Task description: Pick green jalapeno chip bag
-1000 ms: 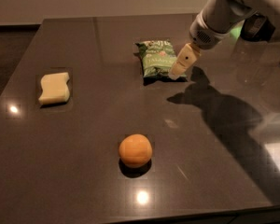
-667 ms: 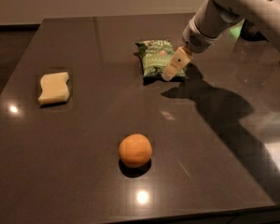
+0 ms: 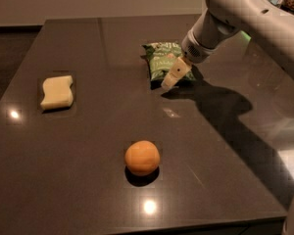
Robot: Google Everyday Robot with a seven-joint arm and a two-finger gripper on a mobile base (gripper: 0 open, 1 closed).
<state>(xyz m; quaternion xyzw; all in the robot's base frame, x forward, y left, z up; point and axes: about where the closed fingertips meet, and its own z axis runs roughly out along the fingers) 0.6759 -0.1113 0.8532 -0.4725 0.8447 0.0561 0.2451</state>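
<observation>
Okay, approach step: gripper [image 3: 175, 75] over the green jalapeno chip bag [image 3: 159, 58], upper middle (open? can't tell); next I'd lower, clamp.

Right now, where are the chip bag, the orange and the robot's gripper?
green jalapeno chip bag [image 3: 161, 60]: camera view, middle of its printed front.
orange [image 3: 142, 157]: camera view, centre of the fruit.
gripper [image 3: 169, 82]: camera view, its pale tip, over the bag's near edge.

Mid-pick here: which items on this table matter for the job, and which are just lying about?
Job:
- green jalapeno chip bag, far side
- hand, at the bag's near right edge

Lying about:
- pale yellow sponge, left
- orange, near front
</observation>
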